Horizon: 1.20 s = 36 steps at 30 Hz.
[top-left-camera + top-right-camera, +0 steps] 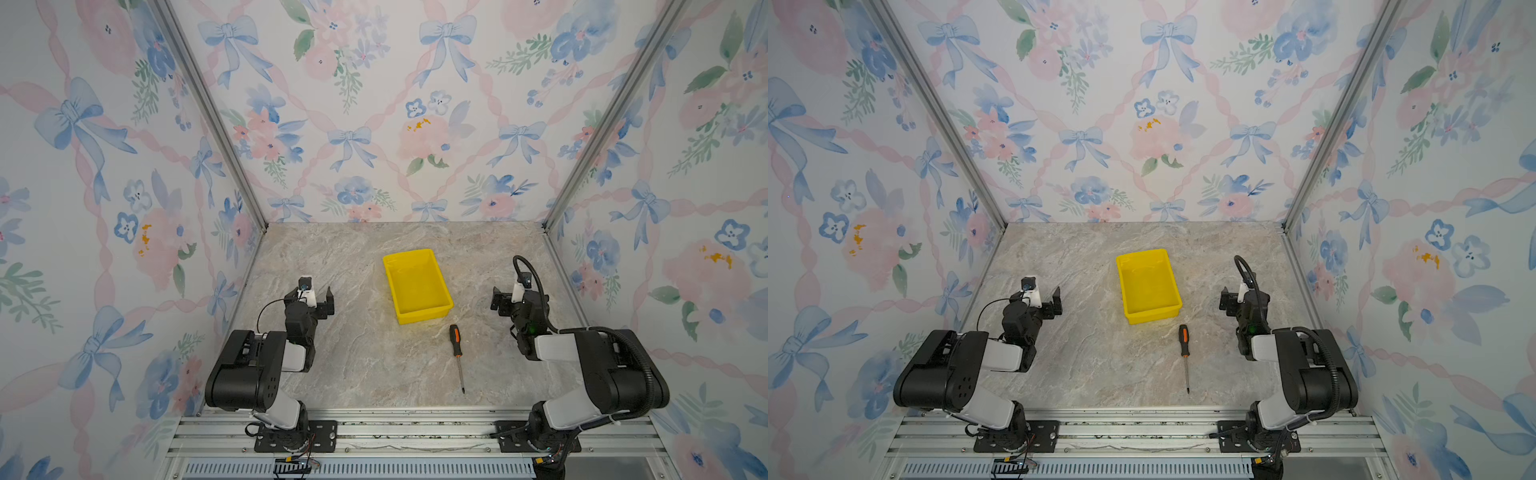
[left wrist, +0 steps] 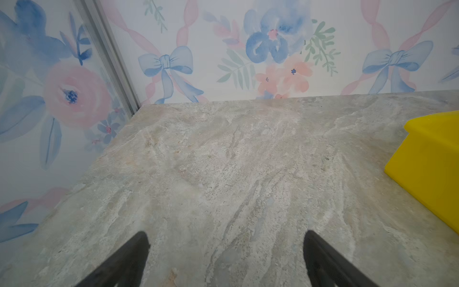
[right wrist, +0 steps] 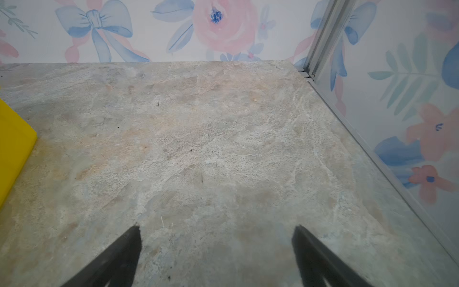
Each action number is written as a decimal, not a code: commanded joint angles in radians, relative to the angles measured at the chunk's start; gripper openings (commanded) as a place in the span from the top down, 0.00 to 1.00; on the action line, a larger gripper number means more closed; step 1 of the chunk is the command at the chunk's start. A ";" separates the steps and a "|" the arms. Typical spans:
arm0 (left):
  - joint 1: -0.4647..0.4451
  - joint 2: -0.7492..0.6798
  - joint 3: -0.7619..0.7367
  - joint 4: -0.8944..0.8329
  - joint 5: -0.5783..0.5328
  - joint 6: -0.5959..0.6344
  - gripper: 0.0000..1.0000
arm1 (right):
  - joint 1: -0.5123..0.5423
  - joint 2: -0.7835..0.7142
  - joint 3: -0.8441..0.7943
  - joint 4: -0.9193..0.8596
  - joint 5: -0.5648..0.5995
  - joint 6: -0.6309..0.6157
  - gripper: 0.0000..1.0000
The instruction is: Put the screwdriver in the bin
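Since the screwdriver point(image 1: 456, 356) lies flat on the table point(image 1: 353, 374) with nothing holding it, the job has not yet begun. It rests just short of the near right corner of the bin point(image 1: 424, 315), apart from it, with its black and orange handle toward the bin and its thin metal tip toward the robot's side of the table. The bin itself stands empty near the middle. The left end effector point(image 2: 226, 236) hangs over bare table with its jaws spread wide and nothing between them. The right end effector point(image 3: 217, 228) is likewise wide open and empty, and it sits on the screwdriver's side, so it looks the likelier one to reach. The tool should be light and stiff, not fragile, but its rounded handle may roll if nudged from the side. The shaft is probably too slim and slick to pinch well. The handle is the better place to take hold, across its thickest part, where most of the weight likely sits, so the tip will not droop much. As the tool looks about as long as the bin, it should go in lengthwise.
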 commanded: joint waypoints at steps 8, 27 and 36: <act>0.003 0.011 -0.008 0.017 0.000 -0.011 0.02 | 0.004 0.009 0.017 0.024 0.011 -0.013 0.03; 0.004 0.012 -0.008 0.016 0.000 -0.011 0.02 | 0.005 0.009 0.018 0.024 0.010 -0.013 0.03; 0.004 -0.058 0.016 -0.063 -0.046 -0.021 0.02 | 0.011 -0.089 0.038 -0.093 0.002 -0.020 0.03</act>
